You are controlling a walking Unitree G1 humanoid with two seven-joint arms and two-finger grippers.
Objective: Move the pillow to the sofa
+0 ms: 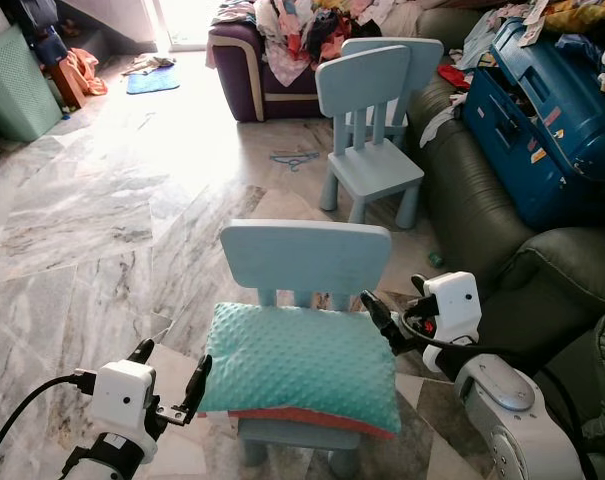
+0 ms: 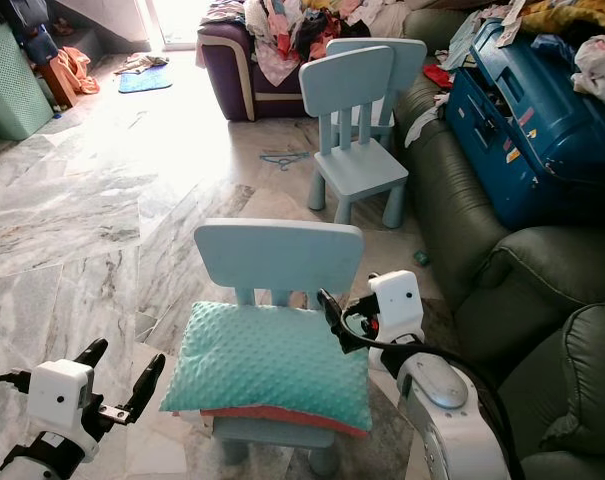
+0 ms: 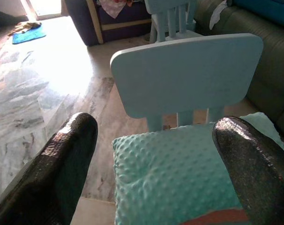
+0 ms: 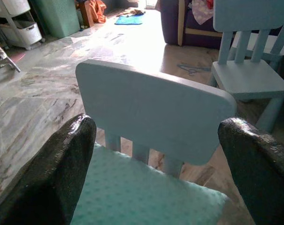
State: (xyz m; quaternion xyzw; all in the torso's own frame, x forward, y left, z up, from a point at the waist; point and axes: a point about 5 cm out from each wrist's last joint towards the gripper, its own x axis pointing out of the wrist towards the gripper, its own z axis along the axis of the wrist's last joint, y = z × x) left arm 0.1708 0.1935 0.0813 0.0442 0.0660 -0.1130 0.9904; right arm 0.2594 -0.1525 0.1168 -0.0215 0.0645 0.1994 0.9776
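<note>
A teal dotted pillow (image 1: 302,365) with a red underside lies on the seat of a small light-blue chair (image 1: 307,252) right in front of me. My left gripper (image 1: 172,372) is open at the pillow's left edge, close to its front corner. My right gripper (image 1: 396,312) is open at the pillow's back right corner, beside the chair's backrest. In the left wrist view the pillow (image 3: 179,178) lies between the two black fingers (image 3: 62,173). The right wrist view looks across the pillow (image 4: 142,197) at the backrest. A dark green sofa (image 1: 547,285) stands to the right.
A blue suitcase (image 1: 542,120) and clothes lie on the sofa further back. A second light-blue chair (image 1: 372,130) stands ahead, and a purple sofa (image 1: 252,70) piled with clothes is behind it. Marble floor spreads out to the left, with a green basket (image 1: 12,85) at far left.
</note>
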